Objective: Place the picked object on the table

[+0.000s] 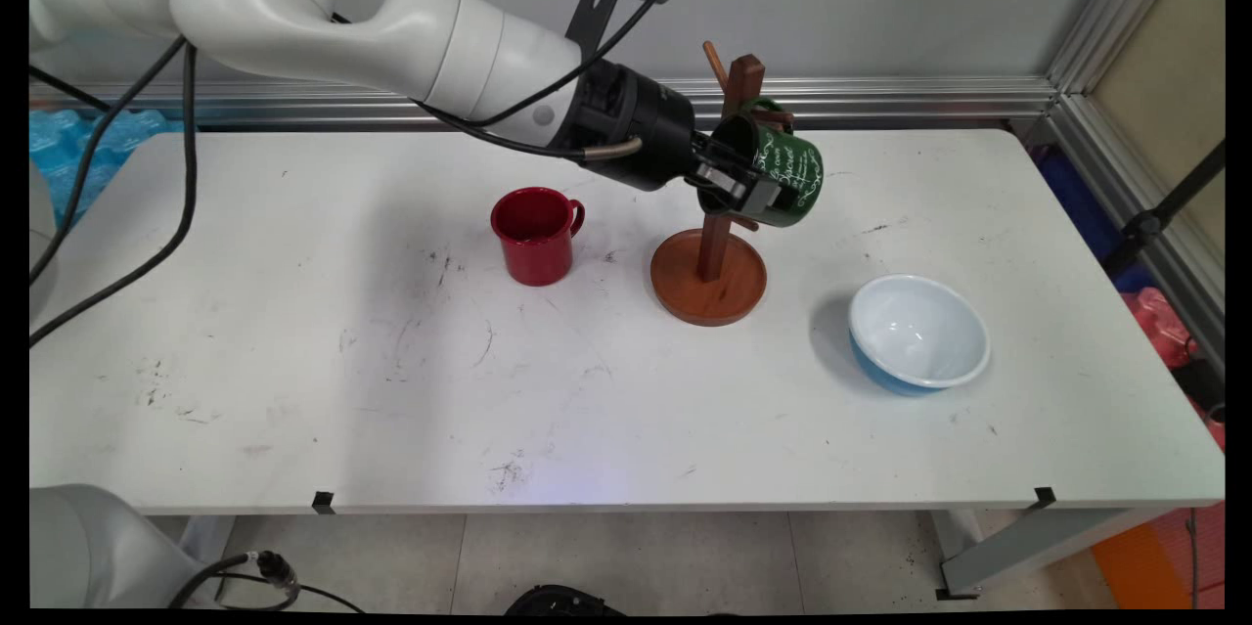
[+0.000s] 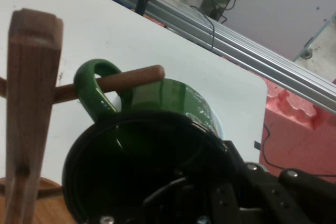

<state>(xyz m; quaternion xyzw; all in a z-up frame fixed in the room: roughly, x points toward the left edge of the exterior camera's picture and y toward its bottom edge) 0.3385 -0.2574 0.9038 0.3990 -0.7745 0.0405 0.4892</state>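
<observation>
at the mug tree (image 1: 713, 253), gripper (image 1: 740, 190) clamped on green mug (image 1: 794, 177), handle (image 2: 93, 90) over a peg (image 2: 128, 79)

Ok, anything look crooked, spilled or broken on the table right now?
Nothing spilled or broken. The green mug is tipped on its side, handle looped over a peg of the wooden mug stand, gripper clamped on its rim. The red mug and bowl stand upright.
</observation>
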